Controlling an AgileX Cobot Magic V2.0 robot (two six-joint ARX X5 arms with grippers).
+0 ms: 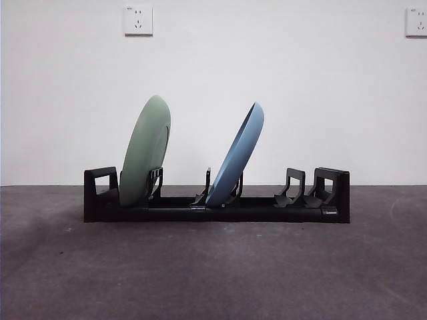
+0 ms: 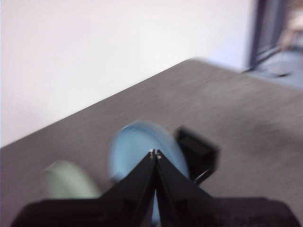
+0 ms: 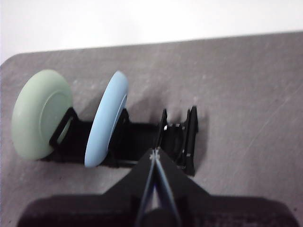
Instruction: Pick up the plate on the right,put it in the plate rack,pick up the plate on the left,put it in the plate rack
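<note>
Grey tabletop bears the plate rack (image 1: 220, 208), both plates already slotted; both grippers (image 2: 155, 154) (image 3: 155, 154) hover above, jaws closed and empty.

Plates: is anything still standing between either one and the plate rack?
No. The green plate and the blue plate both already stand tilted in the plate rack. Both the left gripper and the right gripper are shut, holding nothing.

Matte black tapered jaws, small silvery tips, broad black base
</note>
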